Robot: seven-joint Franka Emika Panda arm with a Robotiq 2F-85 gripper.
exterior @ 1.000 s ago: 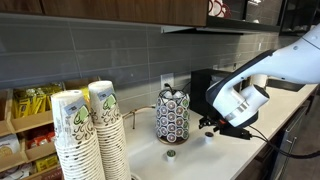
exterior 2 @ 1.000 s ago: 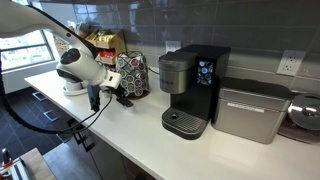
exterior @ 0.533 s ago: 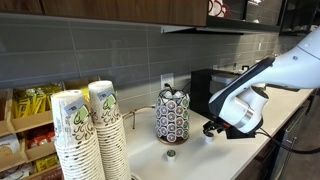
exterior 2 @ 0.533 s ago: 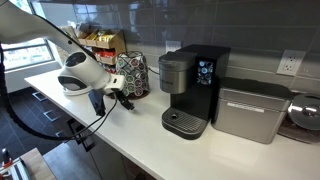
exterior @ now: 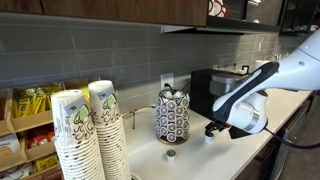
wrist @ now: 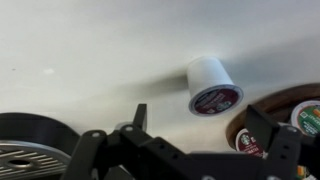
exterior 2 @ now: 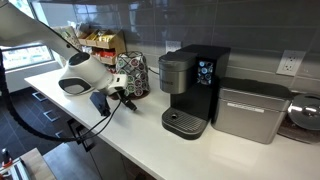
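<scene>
The jaws stand wide apart and grasp nothing. In the wrist view their two fingertips [wrist: 139, 116] come up from the bottom edge, with the coffee pod [wrist: 212, 87] standing just beyond them, nearer the finger on the pod carousel [wrist: 292, 118] side than midway.

The step in hand looks like a reach for that pod. To do it well, the jaws should first be centred on the pod, shifting a little toward the carousel. They should then come down with one finger on each side of the pod's tapered wall, not on its lid and base. The pod stands upright on a smooth counter [wrist: 90, 50], so an uneven touch would probably tip or skid it. The finger on the carousel side has little room and should stay clear of the rack.

The pod is a small white plastic cup standing upright on its base. Its dark red printed foil lid faces the camera and its narrower base points away. It rests on the counter just beside the carousel, apart from it. In an exterior view it is a pale speck [exterior: 208, 139] to the right of the carousel [exterior: 172, 114], under the arm. The coffee machine [exterior 2: 190, 85] stands on the carousel's far side from the window.
</scene>
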